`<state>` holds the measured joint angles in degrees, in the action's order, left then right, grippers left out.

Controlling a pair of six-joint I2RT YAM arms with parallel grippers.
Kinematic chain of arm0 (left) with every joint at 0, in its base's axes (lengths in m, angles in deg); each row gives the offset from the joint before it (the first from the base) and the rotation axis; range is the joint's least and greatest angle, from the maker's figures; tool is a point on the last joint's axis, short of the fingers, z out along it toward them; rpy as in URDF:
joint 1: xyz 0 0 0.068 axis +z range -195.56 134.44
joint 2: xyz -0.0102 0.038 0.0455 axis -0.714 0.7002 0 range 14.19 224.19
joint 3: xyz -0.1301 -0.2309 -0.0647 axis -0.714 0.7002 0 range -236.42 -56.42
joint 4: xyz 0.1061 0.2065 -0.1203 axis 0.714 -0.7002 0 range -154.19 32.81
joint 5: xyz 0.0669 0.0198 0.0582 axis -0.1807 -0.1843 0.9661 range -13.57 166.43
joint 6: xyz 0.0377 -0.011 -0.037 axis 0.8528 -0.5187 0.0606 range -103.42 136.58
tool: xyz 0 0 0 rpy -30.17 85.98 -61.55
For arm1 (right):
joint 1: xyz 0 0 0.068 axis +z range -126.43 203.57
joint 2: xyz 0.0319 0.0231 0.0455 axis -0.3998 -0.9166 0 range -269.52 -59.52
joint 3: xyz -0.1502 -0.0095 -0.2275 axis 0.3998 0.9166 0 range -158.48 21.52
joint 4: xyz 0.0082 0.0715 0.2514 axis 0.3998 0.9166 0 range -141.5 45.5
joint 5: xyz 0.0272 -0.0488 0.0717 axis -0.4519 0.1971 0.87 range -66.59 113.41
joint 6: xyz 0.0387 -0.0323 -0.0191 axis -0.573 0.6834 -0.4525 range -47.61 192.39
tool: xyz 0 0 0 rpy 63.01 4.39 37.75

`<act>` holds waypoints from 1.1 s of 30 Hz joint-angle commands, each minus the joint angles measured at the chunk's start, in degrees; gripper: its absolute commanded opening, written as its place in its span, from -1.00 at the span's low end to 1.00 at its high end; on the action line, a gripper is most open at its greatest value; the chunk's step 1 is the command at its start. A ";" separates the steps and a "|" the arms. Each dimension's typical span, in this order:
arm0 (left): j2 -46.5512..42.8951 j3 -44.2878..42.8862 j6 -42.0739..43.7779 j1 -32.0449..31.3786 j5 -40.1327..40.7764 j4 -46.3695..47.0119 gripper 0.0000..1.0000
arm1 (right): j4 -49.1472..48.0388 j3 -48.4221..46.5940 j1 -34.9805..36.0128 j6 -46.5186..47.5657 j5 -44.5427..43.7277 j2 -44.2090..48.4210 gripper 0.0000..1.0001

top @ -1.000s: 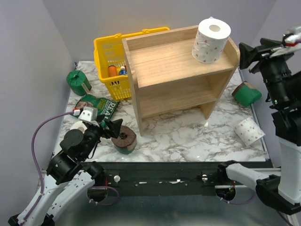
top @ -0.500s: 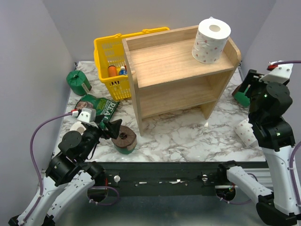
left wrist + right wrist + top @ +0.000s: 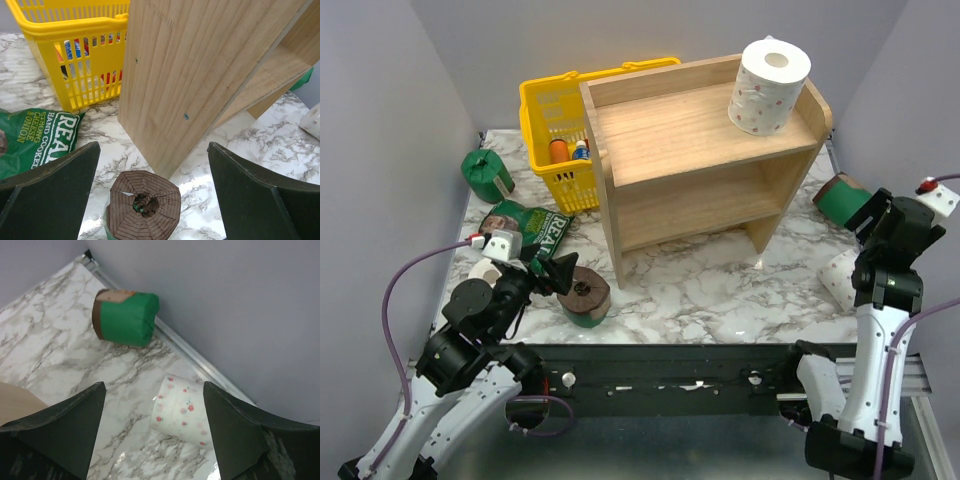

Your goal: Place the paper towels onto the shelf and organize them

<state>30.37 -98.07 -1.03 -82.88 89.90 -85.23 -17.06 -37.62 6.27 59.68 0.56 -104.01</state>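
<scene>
**One dotted roll up on the shelf, five more down on the table**

A white dotted roll (image 3: 769,85) was seen stood upright on the top tier of the wooden shelf (image 3: 700,150), tucked into its back right corner.

Just off the shelf's near left corner, a green-wrapped roll (image 3: 585,296) was stood on end, brown end up. The left gripper (image 3: 152,145) was held over it with the jaws spread right out and nothing gripped. In the left wrist view the roll's lower half was cut off by the frame edge.

A second white roll (image 3: 486,270) was mostly hidden by the left arm, so only its hollow end could be made out. A far-left green roll (image 3: 486,172) was parked beside the yellow basket (image 3: 545,110), whose contents were hard to read. A flat green bag (image 3: 520,222) was laid in front of the basket.

Over on the right, a tipped green roll (image 3: 126,317) was seen lying by the wall. A second dotted roll (image 3: 182,410) lay near it, not touching, and was half covered by the right arm in the top view. The right gripper (image 3: 154,385) was hung above them, jaws parted wide with nothing held.
</scene>
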 commanded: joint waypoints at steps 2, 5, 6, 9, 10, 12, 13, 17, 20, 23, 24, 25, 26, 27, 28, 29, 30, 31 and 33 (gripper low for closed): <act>1.22 0.43 0.20 -0.21 -0.99 0.61 0.98 | -1.03 10.08 -15.08 -6.89 21.24 2.56 0.84; 2.62 0.51 0.12 -0.30 -2.13 0.87 0.98 | -1.65 14.12 -18.46 -8.56 26.36 2.65 0.99; 2.88 0.60 0.20 -0.30 -2.75 1.13 0.98 | -1.74 15.53 -19.34 -9.26 26.37 2.83 1.00; 4.47 0.52 0.29 -0.38 -3.98 1.23 0.98 | -3.23 19.75 -23.99 -11.10 23.21 4.41 1.00; 4.90 0.43 0.29 -0.47 -3.98 1.22 0.98 | -3.50 20.28 -26.53 -11.54 23.20 4.85 1.00; 5.17 0.34 0.29 -0.91 -3.90 1.14 0.98 | -3.85 20.90 -27.69 -12.33 21.46 5.38 1.00; 5.00 0.51 0.29 -1.09 -3.63 1.14 0.98 | -4.02 21.08 -28.31 -13.47 19.97 5.47 1.00; 5.08 0.52 0.20 -1.44 -3.02 1.14 0.98 | -6.82 22.74 -30.25 -16.03 16.88 7.83 1.00; 5.52 0.60 0.20 -1.61 -3.02 1.40 0.98 | -8.76 24.41 -30.34 -15.94 18.80 6.70 1.00; 6.22 0.43 0.38 -1.53 -3.02 1.40 0.98 | -9.12 24.94 -30.51 -16.21 19.34 4.24 1.00; 6.40 0.43 0.38 -1.61 -3.10 1.40 0.98 | -9.04 25.12 -30.51 -16.29 19.07 3.97 1.00; 6.49 0.51 0.38 -1.61 -3.10 1.31 0.98 | -9.12 25.47 -30.51 -16.90 17.77 3.97 1.00; 6.66 0.43 0.38 -1.61 -3.02 1.40 0.98 | -9.38 26.17 -30.51 -17.34 16.71 3.80 1.00; 6.75 0.51 0.38 -1.53 -2.93 1.40 0.98 | -9.47 26.52 -30.51 -17.78 15.57 3.54 1.00; 6.93 0.43 0.47 -1.61 -3.01 1.40 0.98 | -9.47 26.70 -30.51 -18.57 14.43 3.01 1.00; 7.02 0.51 0.38 -1.61 -3.02 1.40 0.98 | -9.65 26.96 -30.60 -18.84 14.41 1.53 1.00; 7.11 0.43 0.38 -1.61 -3.02 1.40 0.98 | -9.82 27.05 -30.60 -19.28 14.85 0.90 1.00; 7.11 0.43 0.38 -1.61 -3.02 1.40 0.98 | -10.35 27.23 -30.60 -19.80 16.68 0.29 1.00; 7.19 0.43 0.38 -1.61 -3.02 1.40 0.98 | -12.72 28.19 -30.60 -19.90 19.32 -1.03 0.99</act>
<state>37.39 -98.07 -1.03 -84.30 87.50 -85.09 -25.41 -11.15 -23.81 41.98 18.22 -103.10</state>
